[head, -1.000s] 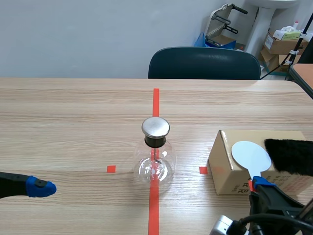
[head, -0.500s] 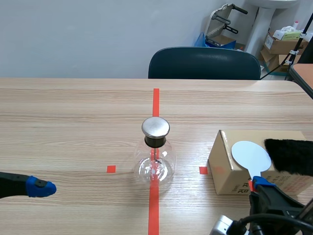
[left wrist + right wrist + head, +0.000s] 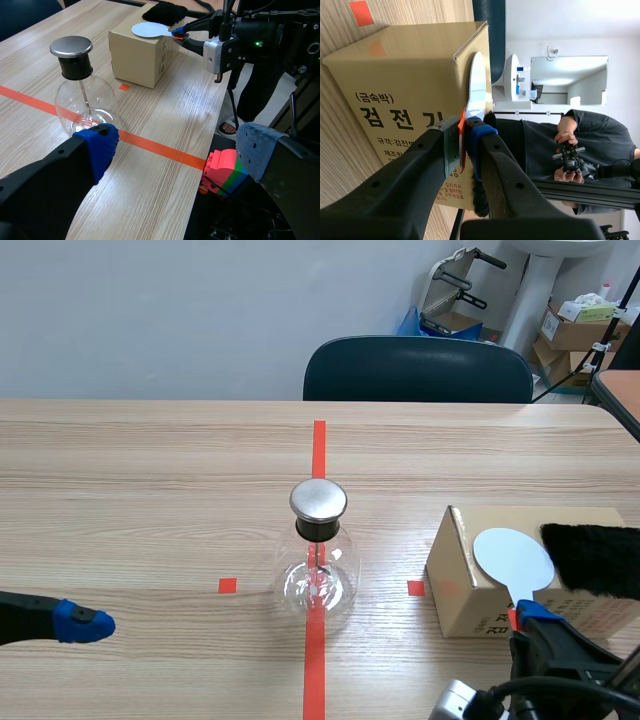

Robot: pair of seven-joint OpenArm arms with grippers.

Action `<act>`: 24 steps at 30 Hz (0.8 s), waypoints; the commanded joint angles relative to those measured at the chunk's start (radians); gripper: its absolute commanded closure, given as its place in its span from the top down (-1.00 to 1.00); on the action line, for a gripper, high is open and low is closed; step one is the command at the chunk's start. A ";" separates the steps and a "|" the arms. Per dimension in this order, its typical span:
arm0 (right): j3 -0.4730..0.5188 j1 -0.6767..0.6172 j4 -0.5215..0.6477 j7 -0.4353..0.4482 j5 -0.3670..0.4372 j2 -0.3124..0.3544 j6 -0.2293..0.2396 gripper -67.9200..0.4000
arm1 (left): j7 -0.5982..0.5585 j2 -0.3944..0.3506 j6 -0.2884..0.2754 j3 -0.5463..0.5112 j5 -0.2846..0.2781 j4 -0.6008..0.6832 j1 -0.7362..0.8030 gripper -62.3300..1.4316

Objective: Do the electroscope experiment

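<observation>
Scene view: the electroscope (image 3: 318,560) stands at the middle of the table (image 3: 150,490), on the tape line (image 3: 318,445). Near the right edge the right gripper (image 3: 520,618) is clamped on the handle of the pale disc (image 3: 512,556), holding it over the box (image 3: 460,585) beside the black fur (image 3: 595,558) — probably to charge it. The left gripper (image 3: 176,145), fingers apart, rests near the left edge.

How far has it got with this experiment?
Done: the right pincer holds the white disc by its red handle, above the cardboard box. In hand: the disc sits beside the black fur, perhaps for rubbing. Left: bringing it to the electroscope, untouched. The left pincer is open.
</observation>
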 commanded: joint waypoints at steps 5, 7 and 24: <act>0.003 -0.002 0.016 0.000 -0.003 0.005 -0.004 -0.96 | -0.014 0.005 -0.005 0.008 -0.010 0.010 -0.003 0.64; 0.003 -0.002 0.016 0.000 -0.003 0.005 -0.004 -0.96 | -0.014 0.005 -0.005 0.008 -0.010 0.010 -0.003 0.64; 0.004 -0.009 0.027 0.001 -0.003 0.006 -0.068 -0.96 | -0.014 0.008 -0.002 0.008 -0.010 0.010 -0.003 0.64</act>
